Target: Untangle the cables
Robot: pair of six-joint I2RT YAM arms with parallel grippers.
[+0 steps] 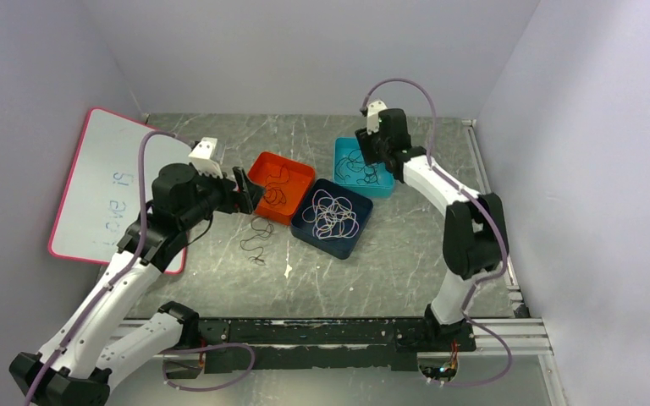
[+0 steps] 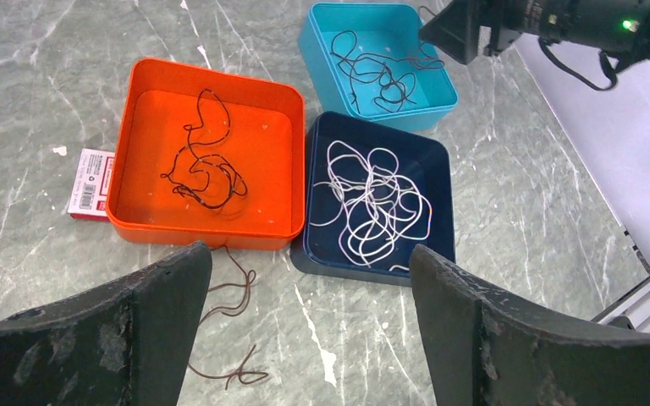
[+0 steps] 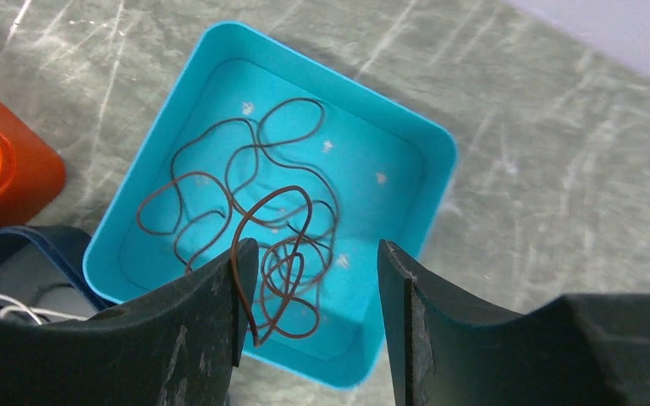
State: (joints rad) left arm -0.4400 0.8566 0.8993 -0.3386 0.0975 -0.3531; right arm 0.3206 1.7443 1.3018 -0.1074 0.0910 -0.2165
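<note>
Hovering half-open, right gripper (image 3: 315, 254) touches a dark cable (image 3: 271, 193).

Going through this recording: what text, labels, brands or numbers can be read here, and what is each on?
None can be read outright.
Whiteboard: three lines of faint blue handwriting, turned sideways to the top camera, too blurred to read.
Red and white packet lying against the orange tray: small print and a small mark, too small to read.
No other writing shows.
</note>
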